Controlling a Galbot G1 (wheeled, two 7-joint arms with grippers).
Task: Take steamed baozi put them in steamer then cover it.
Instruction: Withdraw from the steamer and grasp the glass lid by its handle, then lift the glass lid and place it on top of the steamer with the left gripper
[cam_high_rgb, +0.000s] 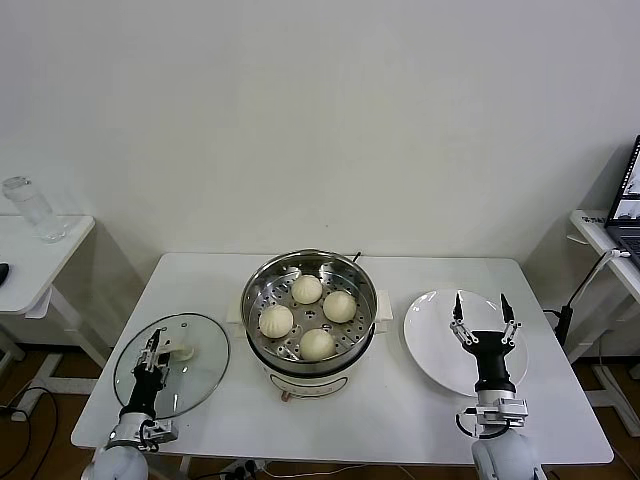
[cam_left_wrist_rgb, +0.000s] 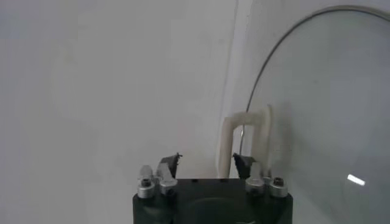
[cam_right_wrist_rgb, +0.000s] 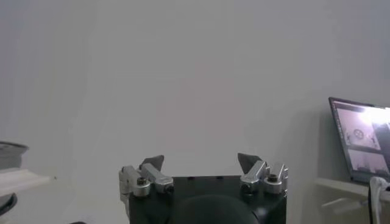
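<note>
All four cream-white pleated baozi (cam_high_rgb: 308, 289) sit in the shiny round steel steamer (cam_high_rgb: 258, 281) at the table's centre. The round clear glass cover (cam_high_rgb: 200, 335) with its oblong white handle (cam_left_wrist_rgb: 247, 143) lies flat at about eight o'clock from it. The left gripper (cam_high_rgb: 154, 351) is down at that handle, jaws part-closed either side of it; I cannot tell if they have bitten. Glass is heavy, slick, breakable: only the handle is safe to hold. The right gripper (cam_high_rgb: 481, 310) hovers wide open above the flat white plate (cam_high_rgb: 430, 340) at three o'clock.
</note>
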